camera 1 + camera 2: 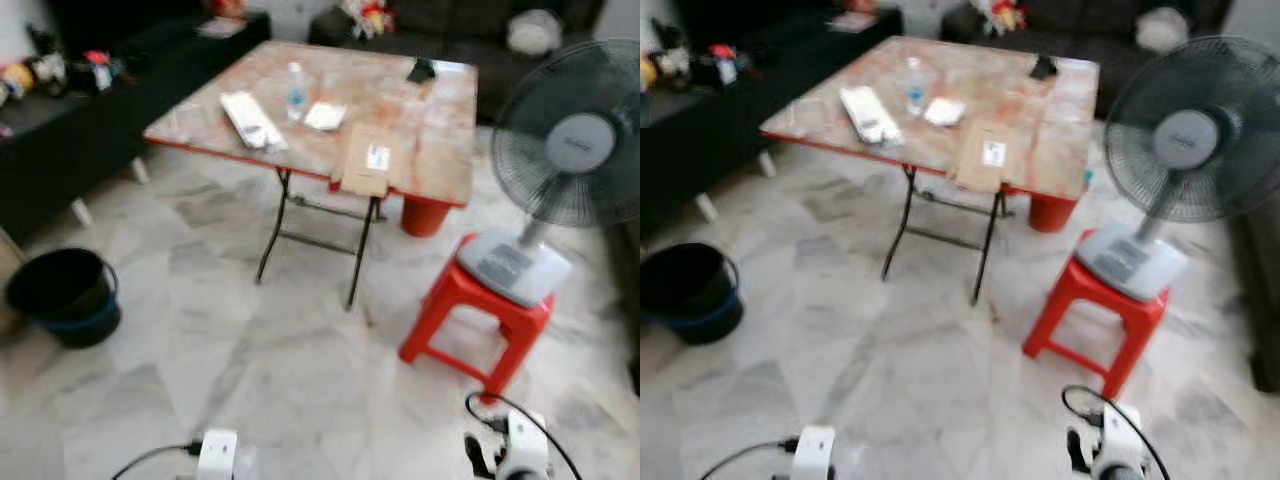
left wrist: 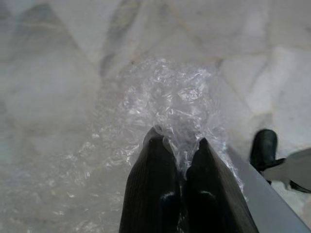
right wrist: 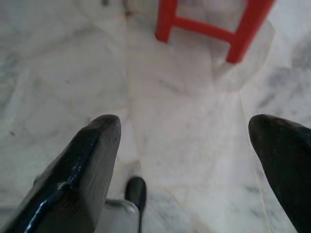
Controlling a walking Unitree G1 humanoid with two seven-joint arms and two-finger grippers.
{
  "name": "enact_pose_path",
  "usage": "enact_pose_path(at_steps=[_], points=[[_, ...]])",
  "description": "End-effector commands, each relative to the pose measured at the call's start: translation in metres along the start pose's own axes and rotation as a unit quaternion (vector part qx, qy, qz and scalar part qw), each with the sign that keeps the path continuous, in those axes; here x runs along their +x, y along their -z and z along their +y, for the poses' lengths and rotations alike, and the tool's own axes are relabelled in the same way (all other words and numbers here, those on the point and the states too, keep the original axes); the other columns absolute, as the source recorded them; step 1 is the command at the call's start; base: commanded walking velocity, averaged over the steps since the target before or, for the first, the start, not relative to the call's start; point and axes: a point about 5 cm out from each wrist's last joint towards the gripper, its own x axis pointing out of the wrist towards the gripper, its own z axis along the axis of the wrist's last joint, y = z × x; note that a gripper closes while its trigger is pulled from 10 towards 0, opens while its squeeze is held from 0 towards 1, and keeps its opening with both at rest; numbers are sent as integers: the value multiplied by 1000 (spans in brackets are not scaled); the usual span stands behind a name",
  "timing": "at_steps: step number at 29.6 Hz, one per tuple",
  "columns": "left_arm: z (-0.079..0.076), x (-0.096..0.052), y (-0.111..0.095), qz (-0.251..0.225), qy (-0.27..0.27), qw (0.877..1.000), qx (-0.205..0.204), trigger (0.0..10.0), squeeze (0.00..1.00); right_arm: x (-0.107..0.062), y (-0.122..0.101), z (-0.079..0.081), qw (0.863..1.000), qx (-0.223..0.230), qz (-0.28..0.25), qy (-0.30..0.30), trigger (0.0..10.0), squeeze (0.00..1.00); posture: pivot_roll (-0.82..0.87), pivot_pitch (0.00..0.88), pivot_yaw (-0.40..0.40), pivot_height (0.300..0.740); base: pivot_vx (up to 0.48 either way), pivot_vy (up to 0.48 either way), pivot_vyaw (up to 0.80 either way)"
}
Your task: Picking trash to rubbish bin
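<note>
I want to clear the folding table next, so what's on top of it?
On the folding table: a clear water bottle, a long white item, a small white packet, a brown cardboard piece overhanging the near edge, and a dark object. Blur hides finer detail.

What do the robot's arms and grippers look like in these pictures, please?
The left arm and right arm end in pale silver-white wrist housings, each trailed by a thin black cable. The left gripper has two long black fingers, finely ribbed and tapering to rounded tips. The right gripper has the same glossy black fingers, broad and blunt-ended.
</note>
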Motion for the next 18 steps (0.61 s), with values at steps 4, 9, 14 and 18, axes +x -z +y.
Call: enact_pose_path(at_steps=[4,9,14,18], points=[[2,0,-2,-13,-15,1000,5,10000,0,2,-6,3,1000,8,-8,0,10000,0,-129,52,-47,740,0,0,569],[14,3,-44,-117,-54,992,-15,10000,0,3,-8,6,1000,4,-11,-4,10000,0,-119,56,-50,740,0,0,0],[21,0,-72,-201,-80,976,-15,10000,0,4,-7,10,1000,2,-8,-10,10000,0,-103,74,-60,740,0,0,0],[21,-3,-80,-231,-81,970,-8,10000,0,4,-7,12,1000,3,-10,-15,10000,0,-100,82,-62,740,0,0,0]])
